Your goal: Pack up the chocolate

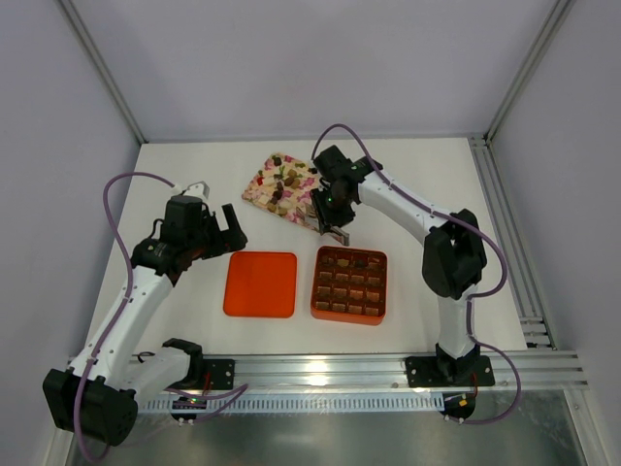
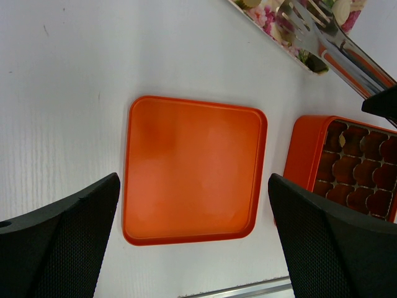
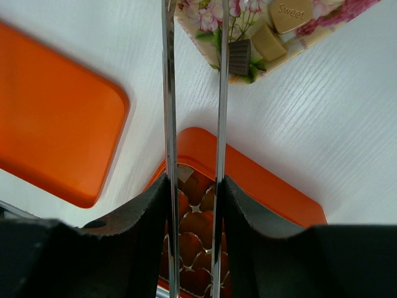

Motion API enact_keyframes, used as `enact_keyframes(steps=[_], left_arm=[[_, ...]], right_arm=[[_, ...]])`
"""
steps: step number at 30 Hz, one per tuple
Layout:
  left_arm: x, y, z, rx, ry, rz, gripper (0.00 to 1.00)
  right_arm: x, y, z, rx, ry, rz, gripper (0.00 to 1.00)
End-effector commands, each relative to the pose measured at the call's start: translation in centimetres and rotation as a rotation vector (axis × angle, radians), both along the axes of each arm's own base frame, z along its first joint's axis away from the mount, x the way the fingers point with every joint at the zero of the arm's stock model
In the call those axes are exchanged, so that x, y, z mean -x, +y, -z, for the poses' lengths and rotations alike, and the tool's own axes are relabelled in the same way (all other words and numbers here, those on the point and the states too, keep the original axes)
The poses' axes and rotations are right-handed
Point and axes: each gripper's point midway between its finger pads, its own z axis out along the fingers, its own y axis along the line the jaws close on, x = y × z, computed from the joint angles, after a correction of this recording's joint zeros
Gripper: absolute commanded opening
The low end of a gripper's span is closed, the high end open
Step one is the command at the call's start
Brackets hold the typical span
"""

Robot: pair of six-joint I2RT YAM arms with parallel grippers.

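Note:
Chocolate lumps (image 1: 284, 184) lie on the pink floral tray (image 1: 260, 189) at the back. In the right wrist view a dark piece (image 3: 239, 56) and a tan one (image 3: 268, 42) sit on the tray's corner (image 3: 205, 31). My right gripper (image 1: 330, 216) (image 3: 195, 179) is shut on metal tongs (image 3: 167, 93) (image 2: 322, 34). The tong blades stand apart, with nothing visible between them. They reach from above the orange grid box (image 1: 349, 316) (image 3: 267, 180) to the tray's near edge. The box's far row holds some chocolates (image 1: 351, 258). My left gripper (image 1: 225, 231) (image 2: 193, 180) hangs open above the orange lid (image 1: 260, 283) (image 2: 192, 112).
The lid lies flat just left of the box (image 2: 304, 149). An aluminium rail (image 1: 388, 364) runs along the near edge and another (image 1: 505, 243) down the right side. Grey walls enclose the white table.

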Motion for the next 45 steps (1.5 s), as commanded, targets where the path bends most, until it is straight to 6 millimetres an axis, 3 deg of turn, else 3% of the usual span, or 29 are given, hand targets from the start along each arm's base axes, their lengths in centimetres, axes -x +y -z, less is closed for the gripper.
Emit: enact_keyframes(steps=[1,22,45], left_arm=[[-0.4,-0.2,-0.7,0.015,-0.028,-0.001,1.00],[-0.5,-0.1,-0.7,0.013,-0.027,-0.001,1.00],[-0.4,-0.1,-0.8,0.014,-0.031,-0.003,1.00]], right_arm=[[-0.5,0.4,-2.8,-0.033,-0.063,-0.010,0.41],[0.1,0.2,-4.4,-0.049,-0.079,-0.014,0.41],[-0.6,0.7,-3.5,-0.039,-0.064,-0.017,0.40]])
